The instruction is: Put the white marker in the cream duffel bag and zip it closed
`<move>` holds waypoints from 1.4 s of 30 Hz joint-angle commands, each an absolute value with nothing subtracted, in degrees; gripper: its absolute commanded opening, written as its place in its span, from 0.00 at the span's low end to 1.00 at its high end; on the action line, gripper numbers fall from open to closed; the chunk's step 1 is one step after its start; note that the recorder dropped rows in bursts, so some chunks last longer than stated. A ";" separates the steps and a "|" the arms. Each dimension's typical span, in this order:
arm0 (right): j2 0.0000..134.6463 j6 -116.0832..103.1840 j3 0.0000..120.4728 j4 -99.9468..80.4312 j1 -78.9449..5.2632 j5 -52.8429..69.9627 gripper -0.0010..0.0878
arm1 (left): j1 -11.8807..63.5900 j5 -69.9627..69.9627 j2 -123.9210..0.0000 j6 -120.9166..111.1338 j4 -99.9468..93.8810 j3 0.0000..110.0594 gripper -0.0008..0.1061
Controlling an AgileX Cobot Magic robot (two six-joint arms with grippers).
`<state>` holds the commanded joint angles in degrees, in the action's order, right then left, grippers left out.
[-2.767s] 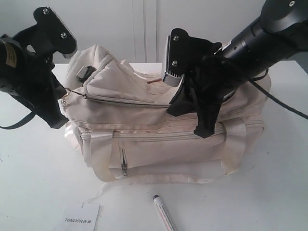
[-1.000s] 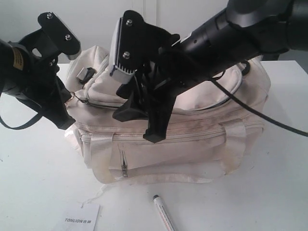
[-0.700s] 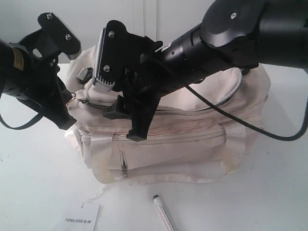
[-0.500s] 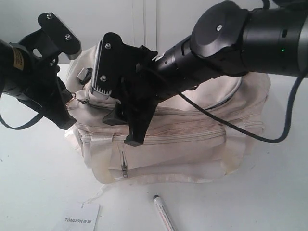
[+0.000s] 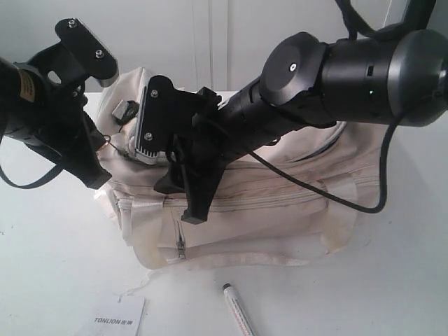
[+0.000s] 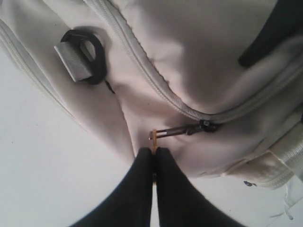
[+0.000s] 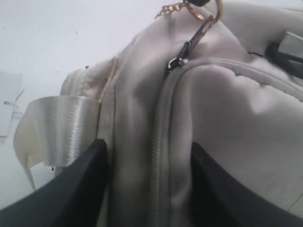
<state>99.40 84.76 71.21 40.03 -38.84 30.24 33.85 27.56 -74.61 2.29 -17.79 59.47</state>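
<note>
Left jaws pinch the bag's (image 5: 280, 210) gold pull ring (image 6: 154, 137); right jaws stand spread, straddling the bag's zipper (image 7: 158, 142).

The duffel bag (image 5: 266, 224) is cream, the marker (image 5: 237, 311) white.

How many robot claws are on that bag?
2. The left gripper is shut on the zipper pull at one end of the cream duffel bag; the right gripper is open, fingers either side of the bag's top. No others show.
</note>
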 joint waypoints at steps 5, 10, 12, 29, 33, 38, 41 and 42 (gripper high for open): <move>99.40 84.76 71.21 40.03 -38.84 30.24 0.16 | 33.85 27.56 -74.61 2.29 -17.79 59.47 0.01; 98.77 84.72 71.21 40.03 -38.84 30.11 0.01 | 33.85 28.25 -74.61 2.29 -18.01 59.47 0.01; 98.03 84.72 71.21 40.03 -38.84 30.11 0.01 | 33.85 28.47 -74.61 2.29 -18.38 59.47 0.01; 96.65 83.54 71.21 40.03 -38.84 31.72 0.01 | 33.85 25.37 -74.61 2.57 -30.85 59.47 0.01; 96.65 83.54 71.21 40.03 -38.84 33.07 0.01 | 33.85 23.52 -74.80 2.57 -32.75 59.47 0.01; 96.65 83.54 71.21 40.03 -38.84 33.33 0.01 | 33.85 22.06 -75.12 2.57 -33.69 59.47 0.01; 96.65 83.54 71.21 40.03 -38.84 33.33 0.01 | 33.85 20.34 -77.00 2.57 -34.62 59.47 0.01; 96.65 83.54 71.21 40.03 -38.84 33.33 0.01 | 33.85 19.74 -77.72 2.57 -35.50 59.47 0.01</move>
<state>96.65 83.54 71.21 40.03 -38.84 33.33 33.85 19.74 -77.72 2.57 -35.50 59.47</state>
